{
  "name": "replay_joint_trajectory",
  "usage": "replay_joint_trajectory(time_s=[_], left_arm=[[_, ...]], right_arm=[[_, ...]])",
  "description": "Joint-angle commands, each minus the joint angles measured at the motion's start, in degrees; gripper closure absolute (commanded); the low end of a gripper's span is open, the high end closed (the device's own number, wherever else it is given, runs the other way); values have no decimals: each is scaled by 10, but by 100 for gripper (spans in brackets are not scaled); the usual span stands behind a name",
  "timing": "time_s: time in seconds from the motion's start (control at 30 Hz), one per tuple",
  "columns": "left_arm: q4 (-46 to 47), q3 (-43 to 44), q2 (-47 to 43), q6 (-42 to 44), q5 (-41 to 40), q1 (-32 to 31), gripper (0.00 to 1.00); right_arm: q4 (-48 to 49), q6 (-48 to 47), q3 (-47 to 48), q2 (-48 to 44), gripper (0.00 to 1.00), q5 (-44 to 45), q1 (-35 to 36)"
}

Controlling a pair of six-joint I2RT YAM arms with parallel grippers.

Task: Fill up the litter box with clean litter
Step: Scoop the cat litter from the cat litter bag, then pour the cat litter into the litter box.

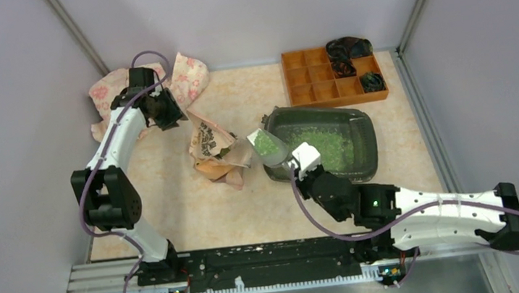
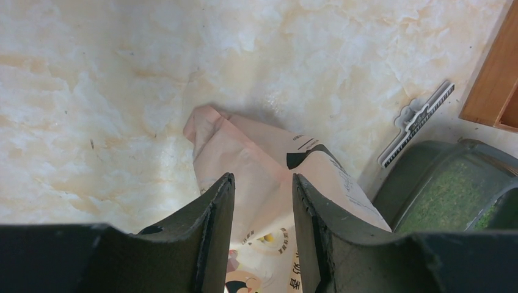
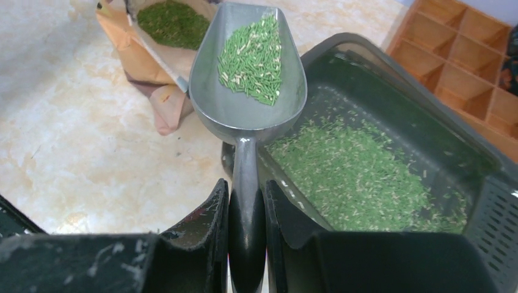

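The dark grey litter box (image 1: 365,126) sits right of centre with a layer of clean litter (image 1: 324,147) of green granules inside. My right gripper (image 1: 302,165) is shut on the handle of a grey metal scoop (image 3: 247,91). The scoop carries a heap of litter (image 3: 253,55) and hovers level over the box's left rim (image 3: 324,52). More litter (image 3: 360,177) covers the box floor. My left gripper (image 1: 169,114) hangs open and empty above the table. In its wrist view the peach paper bag (image 2: 269,159) lies well below the open left gripper (image 2: 262,180).
The open bag (image 1: 215,151) lies left of the box, with green granules (image 3: 172,21) showing in its mouth. An orange compartmented tray (image 1: 322,76) stands at the back right. A floral cloth (image 1: 111,89) lies at the back left. A white clip (image 2: 418,122) rests by the box.
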Motion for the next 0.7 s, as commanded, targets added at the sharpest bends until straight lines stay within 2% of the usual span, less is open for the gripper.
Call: replay_joint_trajectory(time_s=[0.0,0.17,0.47,0.6,0.67], left_arm=[[-6,15,-16,1,14,3,54],[-1,14,-11,4,20,3,54],[7,29,1,11,60,8,54],[13,30,3,11,81,11,54],[15,29,3,11,87,11,54]], right_arm=[[-84,27,67,-51,100,51,4],[-243,85,158,-48,100,80,4],[-559,264,359,26,100,83,4],[-624,304,386,50,100,49,-13],[-625,302,378,49,100,8,-51]])
